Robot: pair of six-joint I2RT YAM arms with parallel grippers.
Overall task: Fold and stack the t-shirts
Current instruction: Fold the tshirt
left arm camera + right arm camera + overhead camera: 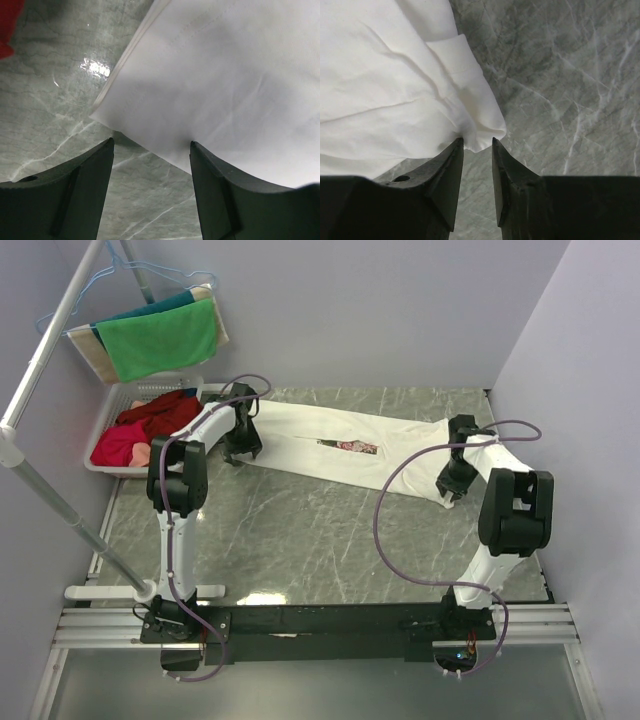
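Note:
One white t-shirt [300, 452] lies across the back of the marble table as a long strip folded lengthwise, a slit of pink floral print [350, 445] showing mid-length. My left gripper [241, 452] hangs at its left end. In the left wrist view this gripper [151, 145] is open, straddling the cloth's [225, 75] near edge by the corner, gripping nothing. My right gripper [452, 486] is at the right end. Its jaws [477, 141] stand narrowly parted, a bunched corner of the shirt [380, 90] just at the fingertips and the table visible between them.
A white basket [112, 402] with red and pink clothes stands at the back left; a red edge [7, 25] shows in the left wrist view. A green cloth [160, 335] hangs on hangers above it. A slanted white pole [60, 505] runs along the left. Walls close in at left, back and right.

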